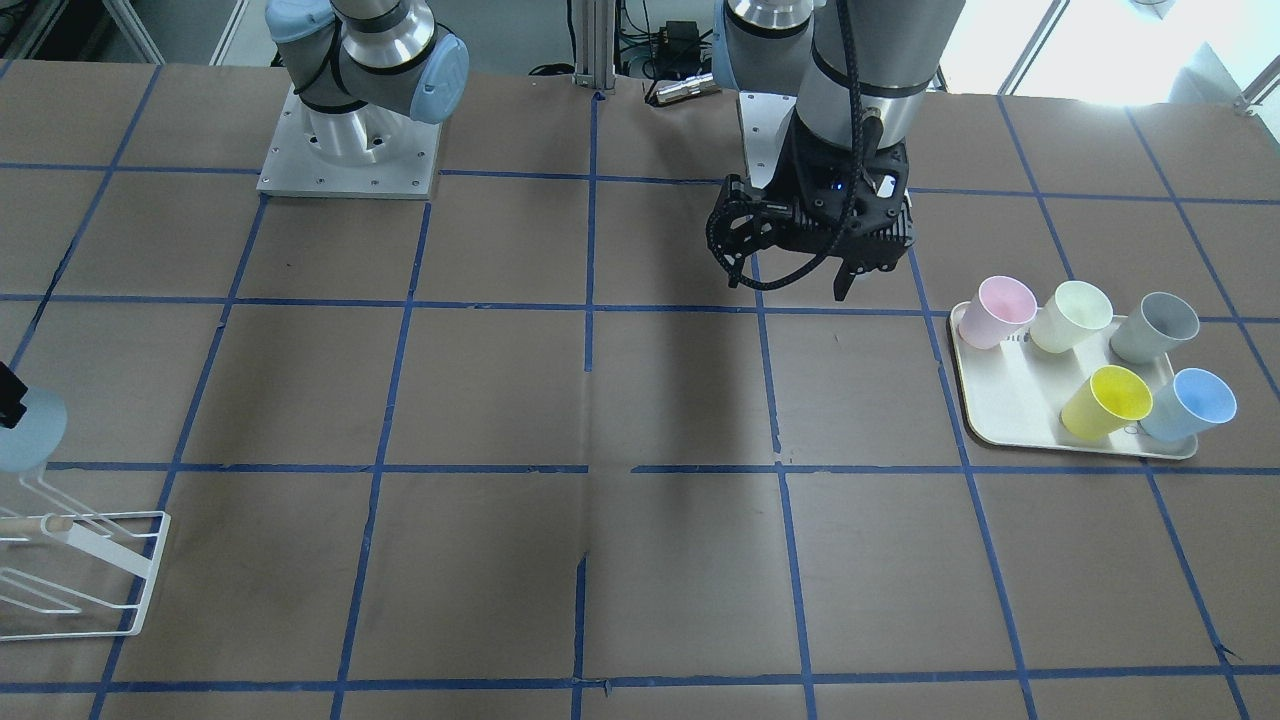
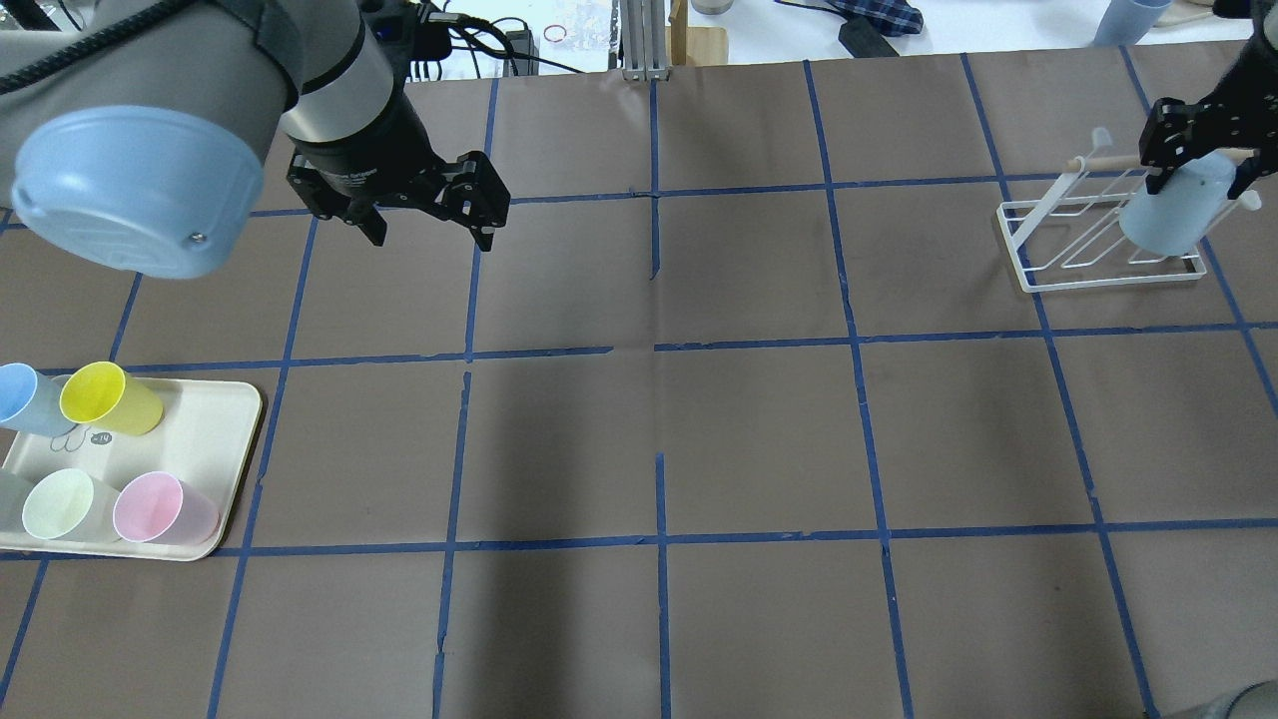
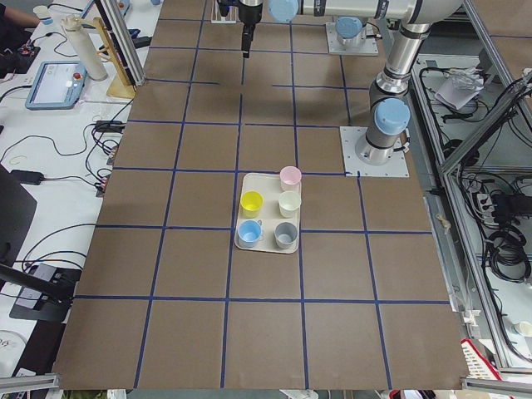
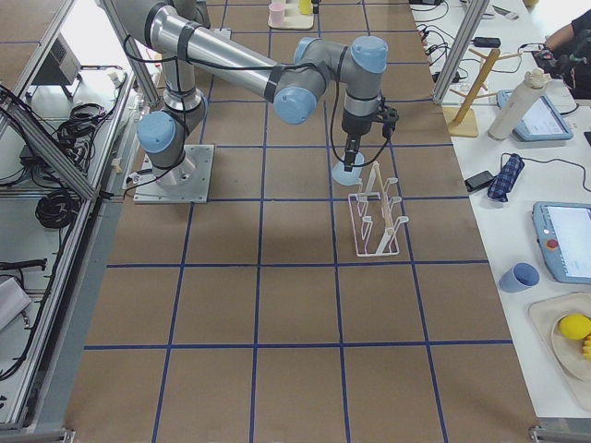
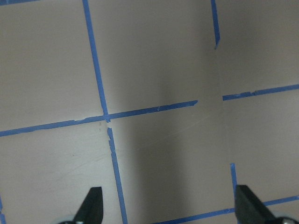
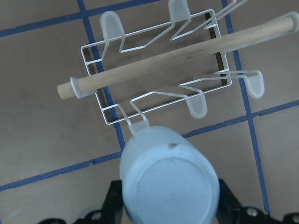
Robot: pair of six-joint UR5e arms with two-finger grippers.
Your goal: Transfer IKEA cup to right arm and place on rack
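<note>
My right gripper is shut on the IKEA cup, a pale blue tumbler held upside down over the near end of the white wire rack. In the right wrist view the cup's base sits between my fingers, and a rack prong runs up under its rim below the wooden dowel. I cannot tell whether the cup rests on the prong. My left gripper is open and empty above bare table; it also shows in the left wrist view.
A cream tray at the robot's left holds a second pale blue cup, a yellow cup, a pink cup, a pale green cup and a grey cup. Blue tape gridlines cross the brown table.
</note>
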